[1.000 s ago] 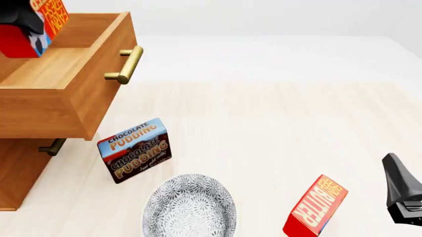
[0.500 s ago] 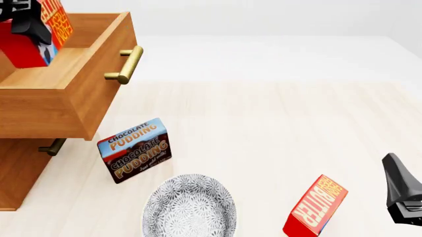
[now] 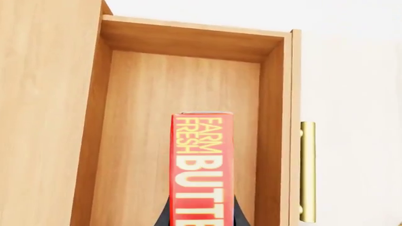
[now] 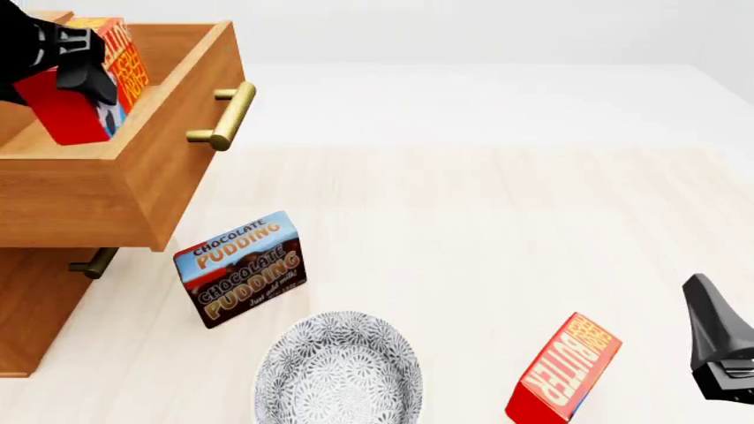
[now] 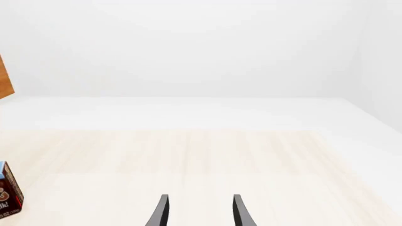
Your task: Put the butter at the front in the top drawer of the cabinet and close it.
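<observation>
Left gripper (image 4: pixel 73 64) clamps the small red rectangular butter box (image 4: pixel 97 84) tilted above the open warm-brown wooden top drawer (image 4: pixel 130 172); right gripper (image 5: pixel 198 212) hangs empty, parted.

bright, even, sharp renders with faint soft shadows.

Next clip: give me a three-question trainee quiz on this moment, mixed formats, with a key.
1. True or false: the top drawer is pulled open.
2. What is the left gripper shut on? A) pudding box B) butter C) bowl
3. Fill in: the other butter box stands on the table near the ___ gripper.

Key: 1 true; 2 B; 3 right.
</observation>
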`<state>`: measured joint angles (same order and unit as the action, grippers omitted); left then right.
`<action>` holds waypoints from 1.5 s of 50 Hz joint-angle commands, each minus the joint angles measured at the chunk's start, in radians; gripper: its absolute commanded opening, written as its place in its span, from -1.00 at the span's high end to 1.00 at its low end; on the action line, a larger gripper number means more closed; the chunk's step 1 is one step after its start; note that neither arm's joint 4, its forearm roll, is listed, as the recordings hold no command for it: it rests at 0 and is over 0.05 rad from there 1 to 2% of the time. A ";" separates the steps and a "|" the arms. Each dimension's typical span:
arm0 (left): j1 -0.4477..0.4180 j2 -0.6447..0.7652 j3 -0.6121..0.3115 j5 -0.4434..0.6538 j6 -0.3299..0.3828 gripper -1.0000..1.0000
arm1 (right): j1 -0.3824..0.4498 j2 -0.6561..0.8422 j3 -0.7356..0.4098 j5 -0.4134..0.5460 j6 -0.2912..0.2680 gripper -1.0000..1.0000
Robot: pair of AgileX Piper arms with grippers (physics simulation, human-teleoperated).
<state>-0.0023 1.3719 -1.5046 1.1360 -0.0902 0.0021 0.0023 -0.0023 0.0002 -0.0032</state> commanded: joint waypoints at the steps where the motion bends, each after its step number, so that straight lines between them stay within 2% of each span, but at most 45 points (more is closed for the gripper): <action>1: -0.003 -0.013 0.046 -0.056 0.012 1.00 | 0.000 0.000 0.000 0.000 0.000 -1.00; 75: 0.011 0.014 0.142 -0.124 0.027 1.00 | 0.000 0.000 0.000 0.000 0.001 -1.00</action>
<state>0.0111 1.3746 -1.3654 1.0314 -0.0806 0.0020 0.0023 -0.0023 0.0002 -0.0032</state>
